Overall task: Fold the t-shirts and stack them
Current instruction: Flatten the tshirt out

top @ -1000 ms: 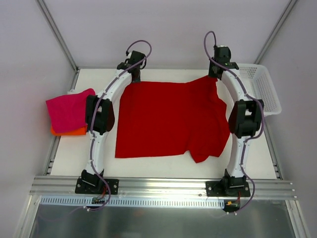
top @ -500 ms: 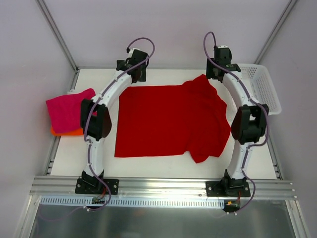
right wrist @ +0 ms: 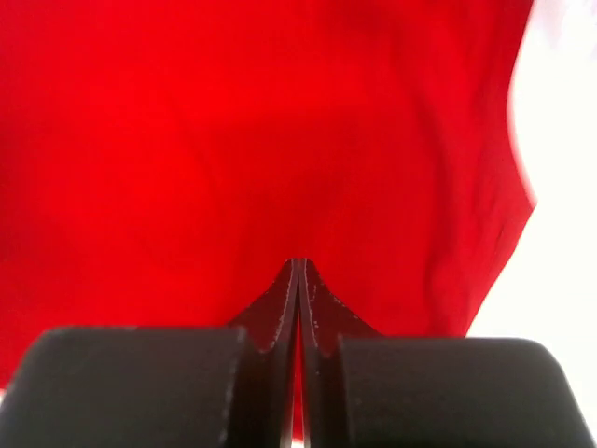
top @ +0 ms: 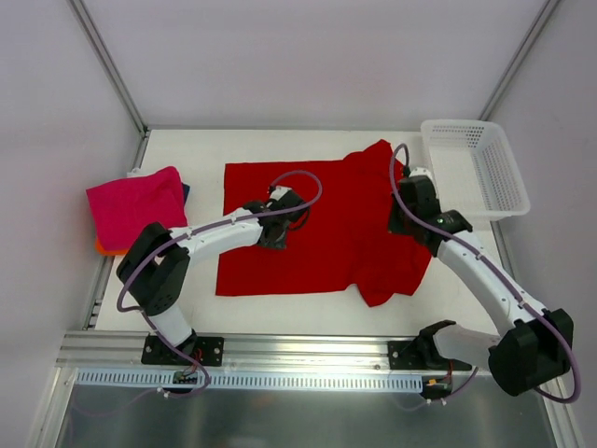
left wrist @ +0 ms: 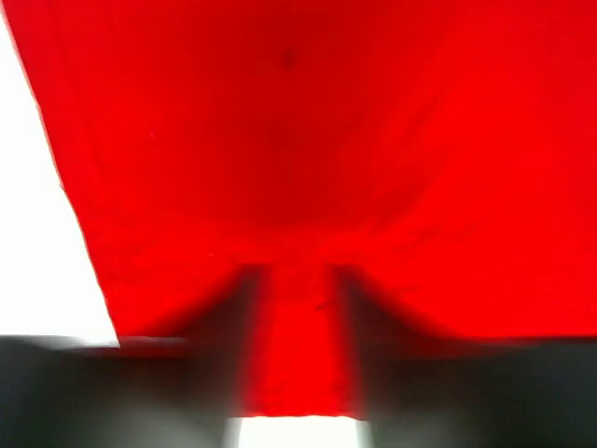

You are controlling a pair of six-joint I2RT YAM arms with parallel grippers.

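A folded magenta-pink t-shirt (top: 135, 205) sits on an orange one (top: 126, 248), well left of the red t-shirt (top: 326, 224), which lies spread flat on the table (top: 177, 154). The left gripper (top: 277, 233) hangs low over the red t-shirt's left half. Its fingers (left wrist: 233, 317) stand apart, with red cloth showing in the gap, but blur hides any contact. The right gripper (top: 409, 191) is over the red t-shirt's rumpled right edge, its fingers (right wrist: 280, 308) pressed together with the cloth beneath and ahead of the tips. The white basket (top: 508, 187) stands right of the red t-shirt.
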